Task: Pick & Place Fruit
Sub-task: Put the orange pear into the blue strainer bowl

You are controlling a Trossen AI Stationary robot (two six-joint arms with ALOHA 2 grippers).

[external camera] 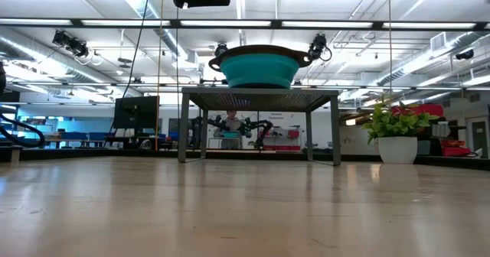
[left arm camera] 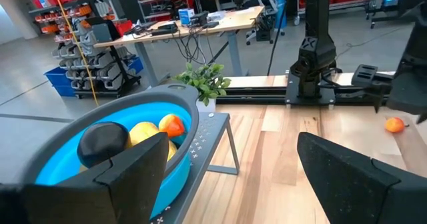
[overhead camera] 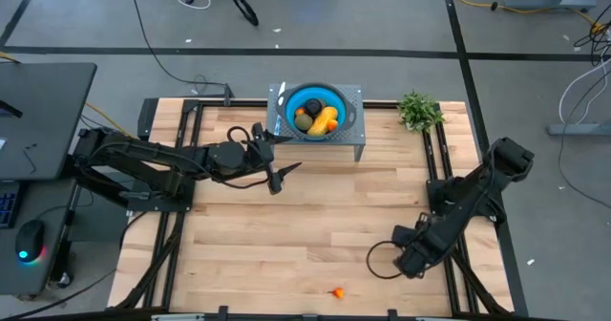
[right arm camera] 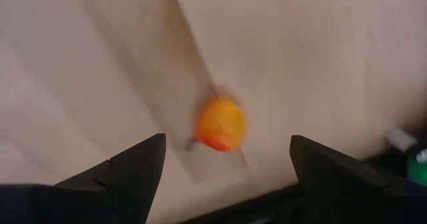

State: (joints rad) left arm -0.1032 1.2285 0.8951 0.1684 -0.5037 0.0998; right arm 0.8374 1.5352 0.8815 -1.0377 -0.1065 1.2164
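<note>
A blue bowl [overhead camera: 315, 109] stands on a grey metal stand [overhead camera: 355, 139] at the table's far middle. It holds a black round fruit [left arm camera: 103, 143], a yellow fruit [left arm camera: 143, 132], an olive one [overhead camera: 303, 122] and a small orange one [left arm camera: 172, 125]. Another small orange-red fruit [overhead camera: 336, 291] lies on the table near its front edge. My left gripper [overhead camera: 284, 173] is open and empty, just left of and nearer than the bowl [left arm camera: 87, 164]. My right gripper [overhead camera: 417, 246] is open and empty, a little right of and beyond the loose fruit [right arm camera: 221, 124], which shows ahead between its fingers.
A leafy green plant in a white pot [overhead camera: 418, 111] stands at the far right, right of the stand; it also shows in the low view [external camera: 398, 131]. Bare wooden tabletop [overhead camera: 315, 225] lies between the stand and the front edge. Dark rails [overhead camera: 434, 159] run along the table's sides.
</note>
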